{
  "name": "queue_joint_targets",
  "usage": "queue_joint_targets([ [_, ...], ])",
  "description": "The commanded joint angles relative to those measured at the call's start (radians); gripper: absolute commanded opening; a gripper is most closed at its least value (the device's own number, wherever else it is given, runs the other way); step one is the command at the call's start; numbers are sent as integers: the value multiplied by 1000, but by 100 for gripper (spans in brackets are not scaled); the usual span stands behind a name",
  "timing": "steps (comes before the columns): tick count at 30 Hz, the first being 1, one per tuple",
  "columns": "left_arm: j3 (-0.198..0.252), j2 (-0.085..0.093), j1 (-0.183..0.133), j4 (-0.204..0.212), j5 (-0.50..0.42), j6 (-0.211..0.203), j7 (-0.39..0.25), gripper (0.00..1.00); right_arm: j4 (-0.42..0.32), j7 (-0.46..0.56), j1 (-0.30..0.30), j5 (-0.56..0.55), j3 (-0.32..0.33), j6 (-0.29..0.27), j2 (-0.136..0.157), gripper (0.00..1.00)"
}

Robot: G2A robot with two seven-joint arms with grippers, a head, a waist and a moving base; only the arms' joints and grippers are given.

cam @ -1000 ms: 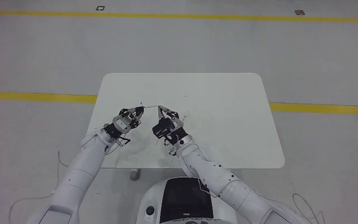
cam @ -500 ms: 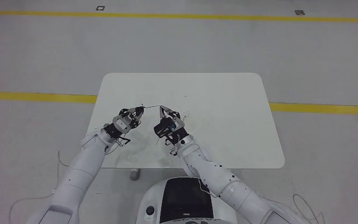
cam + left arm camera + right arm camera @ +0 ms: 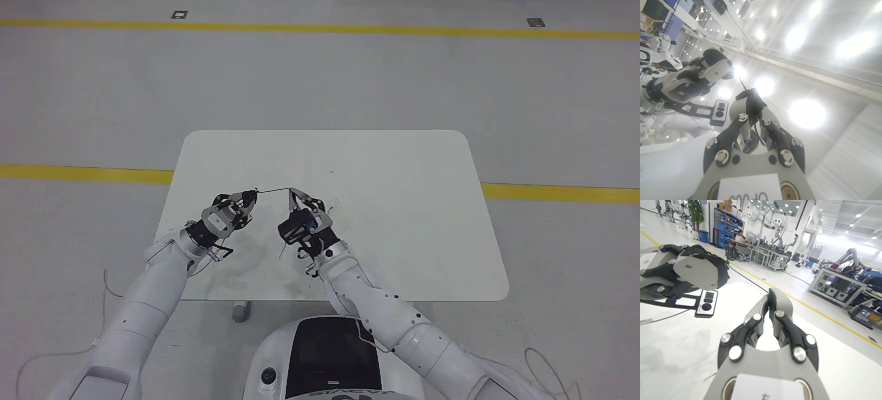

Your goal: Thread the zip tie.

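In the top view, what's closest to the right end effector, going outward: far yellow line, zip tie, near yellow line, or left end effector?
1. Zip tie, held by the right end effector.
2. Left end effector, at the tie's other end.
3. Near yellow line, on the floor.
4. Far yellow line, farther up the floor.

The left gripper [image 3: 750,96], a grey metal plate with black linkages and white fingers, is pointing up at the ceiling, its fingers pressing together on a thin black zip tie [image 3: 742,84]. The tie is running straight out of the tips toward the white-and-black right gripper [image 3: 728,71], just beside them, and glare is hiding where it ends. A thin black strand is looping down between the left fingers. Bright round ceiling lights [image 3: 807,113] are blazing behind.
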Motion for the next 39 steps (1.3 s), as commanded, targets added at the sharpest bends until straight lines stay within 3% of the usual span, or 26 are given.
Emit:
queue_joint_targets([
  [1, 0, 0, 0, 0, 0, 0, 0, 0, 0, 0, -2, 0, 3, 1, 0, 0],
  [23, 0, 0, 0, 0, 0, 0, 0, 0, 4, 4, -13, 0, 27, 0, -2, 0],
  [32, 0, 0, 0, 0, 0, 0, 0, 0, -13, -2, -46, 22, 85, -25, 3, 0],
  [36, 0, 0, 0, 0, 0, 0, 0, 0, -34, -15, -67, 39, 124, -66, 11, 29],
  [37, 0, 0, 0, 0, 0, 0, 0, 0, -39, -18, -72, 39, 132, -80, 14, 73],
  [38, 0, 0, 0, 0, 0, 0, 0, 0, -39, -18, -72, 39, 132, -80, 14, 100],
  [39, 0, 0, 0, 0, 0, 0, 0, 0, -39, -18, -72, 39, 132, -80, 14, 100],
])
